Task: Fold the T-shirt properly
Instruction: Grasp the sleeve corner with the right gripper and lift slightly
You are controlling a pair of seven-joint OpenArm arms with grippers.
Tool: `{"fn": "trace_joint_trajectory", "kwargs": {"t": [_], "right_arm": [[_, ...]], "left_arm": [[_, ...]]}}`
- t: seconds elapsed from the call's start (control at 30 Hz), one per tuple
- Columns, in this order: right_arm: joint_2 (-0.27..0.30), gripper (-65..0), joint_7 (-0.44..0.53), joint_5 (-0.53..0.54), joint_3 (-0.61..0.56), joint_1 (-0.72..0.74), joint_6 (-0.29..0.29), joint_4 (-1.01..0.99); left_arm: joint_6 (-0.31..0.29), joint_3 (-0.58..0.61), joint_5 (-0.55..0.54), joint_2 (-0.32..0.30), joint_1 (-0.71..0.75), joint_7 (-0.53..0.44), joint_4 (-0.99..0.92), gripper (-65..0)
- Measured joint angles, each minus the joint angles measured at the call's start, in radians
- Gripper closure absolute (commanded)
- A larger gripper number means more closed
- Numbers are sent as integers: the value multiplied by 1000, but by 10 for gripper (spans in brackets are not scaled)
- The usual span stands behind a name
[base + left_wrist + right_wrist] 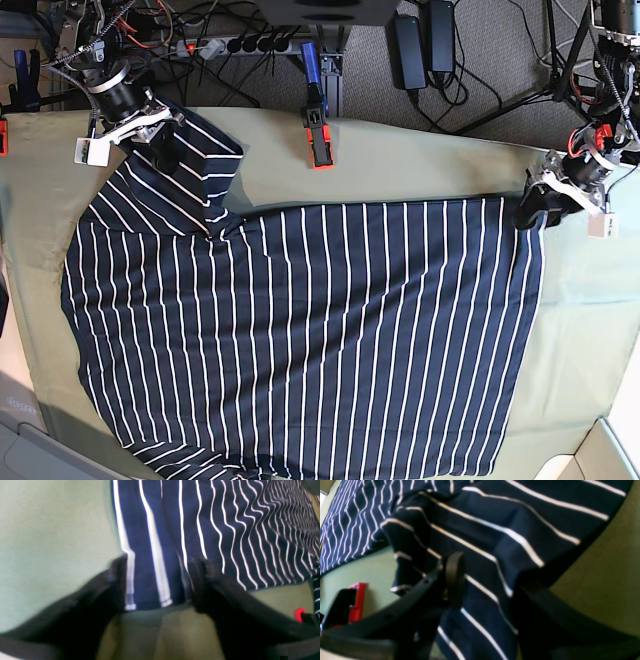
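Your tablecloth (420, 165), pale green, covers the whole work surface, and most of it is hidden under the T-shirt (330, 340). The shirt lies spread out flat across the middle of the base view, dark navy with thin white stripes, its hem toward that view's right and its collar end toward the left. One sleeve (185, 165) at the upper left is bunched, with a fold running down from it into the body of the shirt. The lower left edge is rumpled near the table's corner.

Your left gripper (156, 580) sits at the shirt's upper right corner in the base view. In its wrist view the two black fingers (120, 580) straddle the hem corner, one on each side of the cloth, with a clear strip of striped fabric between them. They stand partly apart; you cannot tell from the blurred picture whether they press the cloth.

Your right gripper (487, 580) is at the bunched sleeve. In its wrist view, striped fabric drapes down between the fingers and over one of them, and the round pad (453, 577) of the other shows bare beside the cloth. The fingers are at a middling width with the sleeve between them, closing on it.

A red and black clamp (320, 140) grips the table's far edge, between the two arms.
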Motion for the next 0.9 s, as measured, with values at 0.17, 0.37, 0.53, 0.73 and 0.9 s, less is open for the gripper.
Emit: {"fn": "trace_joint_trajectory", "kwargs": {"t": [0.17, 0.37, 0.53, 0.73, 0.9], "right_arm": [[0, 0, -13, -3, -1, 0, 0, 0], [0, 0, -13, -15, -1, 0, 0, 0], [0, 0, -58, -15, 3, 0, 0, 10], [2, 0, -102, -7, 13, -42, 2, 70], [3, 0, -134, -8, 35, -89, 4, 155]], "left_arm": [[0, 7, -3, 18, 1, 8, -2, 0], [-37, -5, 6, 18, -3, 13, -3, 0], [-71, -43, -22, 3, 0, 72, -6, 0], [-156, -43, -108, -54, 17, 120, -8, 0], [-158, -42, -114, -67, 17, 129, 5, 0]]}}
